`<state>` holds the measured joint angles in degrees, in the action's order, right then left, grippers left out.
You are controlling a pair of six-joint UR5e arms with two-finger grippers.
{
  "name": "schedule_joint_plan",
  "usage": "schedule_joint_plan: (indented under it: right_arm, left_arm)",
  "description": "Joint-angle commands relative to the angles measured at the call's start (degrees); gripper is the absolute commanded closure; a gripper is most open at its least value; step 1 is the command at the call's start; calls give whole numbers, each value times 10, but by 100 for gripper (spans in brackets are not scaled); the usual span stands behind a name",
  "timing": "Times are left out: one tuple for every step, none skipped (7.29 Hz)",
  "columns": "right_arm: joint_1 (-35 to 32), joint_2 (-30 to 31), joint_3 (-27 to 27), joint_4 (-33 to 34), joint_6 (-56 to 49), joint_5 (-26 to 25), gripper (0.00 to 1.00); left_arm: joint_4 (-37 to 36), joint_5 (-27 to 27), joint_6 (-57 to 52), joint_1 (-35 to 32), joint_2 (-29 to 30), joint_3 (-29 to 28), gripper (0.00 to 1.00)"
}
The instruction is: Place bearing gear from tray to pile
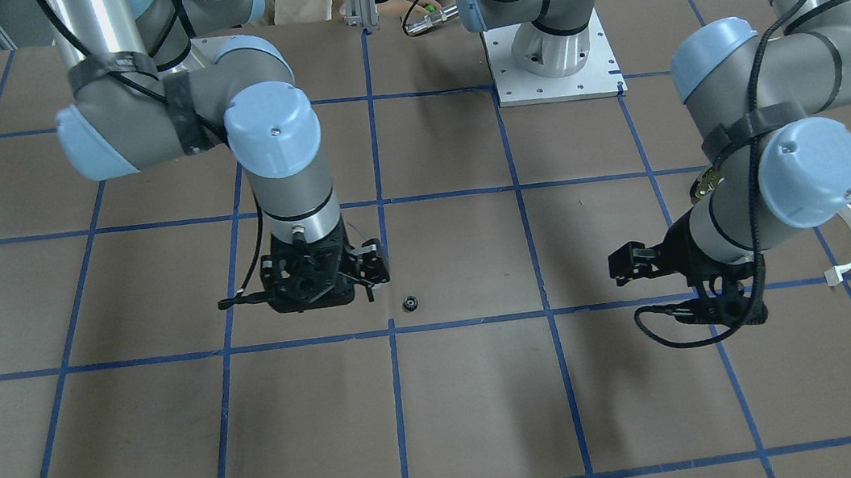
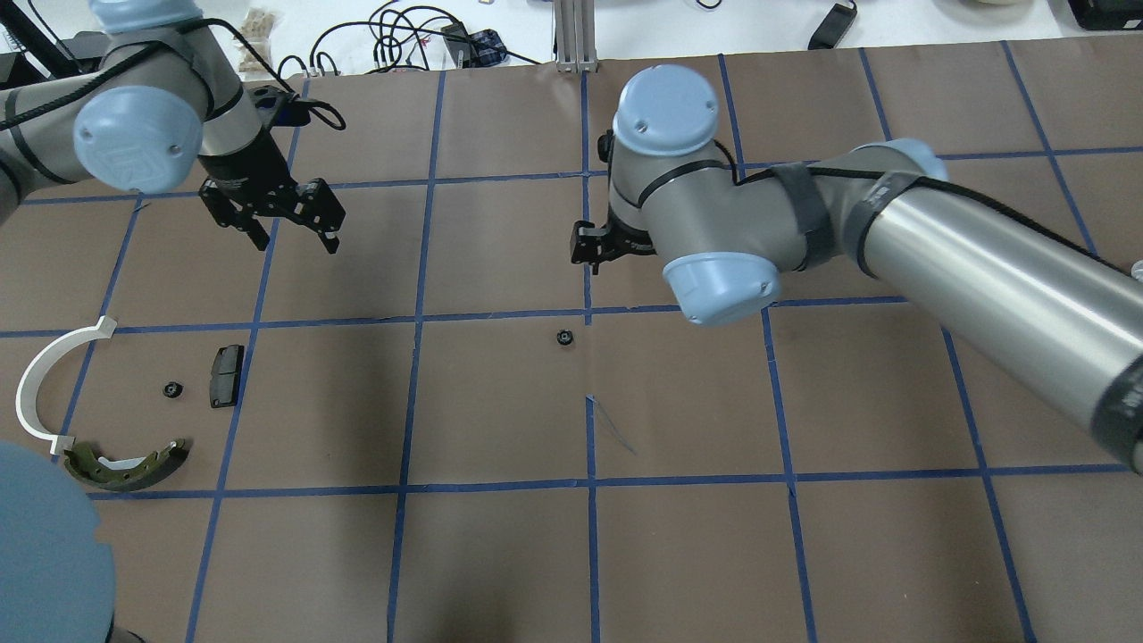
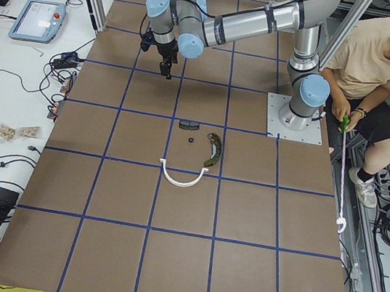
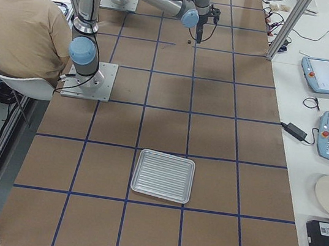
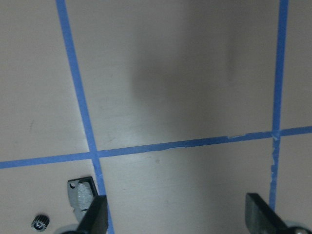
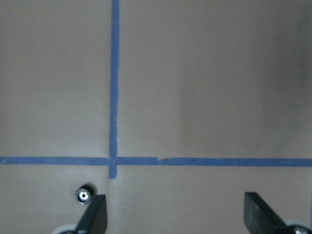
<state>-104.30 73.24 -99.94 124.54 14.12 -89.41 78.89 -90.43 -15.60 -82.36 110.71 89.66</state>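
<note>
Furthest to the left in the overhead view lay the pile (image 3: 214, 151): a white half-ring (image 2: 27, 384), a curved metal shoe (image 2: 125, 464), a black pad (image 2: 226, 375) and one small gear (image 2: 172, 389) beside the pad, all on the robot's left part of the table (image 2: 500, 554). Beyond them hung the left gripper (image 2: 295, 239), its fingers spread wide with nothing between them. Its wrist camera showed the pad and that small gear just past one finger.

Toward the middle, just beside a crossing of blue tape lines (image 2: 587, 314), sat the loose gear (image 2: 563, 338), alone and well apart from both pile and tray. It lay flat, teeth outward and bore facing up. Being round, it had no long axis and pointed nowhere but up, so any angle of approach would probably serve.

Next came the right gripper (image 6: 178, 217), also spread wide and holding nothing. In its wrist view the loose gear sat just outside one finger, not between the two; in the overhead view it lay on the robot's side of that gripper. The right gripper was clearly the nearer, while the left was well apart from the loose gear, though closer to the pile. Whichever arm took it, the fingers would likely need to shift sideways until they straddled the gear before descending.

Farthest right, seen whole only from the right-end camera, lay the tray (image 4: 163, 175).
</note>
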Motion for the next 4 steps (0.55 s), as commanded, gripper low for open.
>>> schedule_joint_plan:
  right_arm:
    - [59, 94, 15, -143, -39, -1, 0]
    - [80, 122, 55, -204, -65, -1, 0]
    - [103, 124, 122, -318, -88, -1, 0]
    - [118, 127, 148, -356, -132, 2, 0]
  left_arm:
    - [-31, 16, 51, -57, 14, 2, 0]
    - [-36, 16, 103, -91, 16, 3, 0]
    - [-61, 15, 121, -134, 25, 4, 0]
    - [-88, 15, 145, -171, 36, 7, 0]
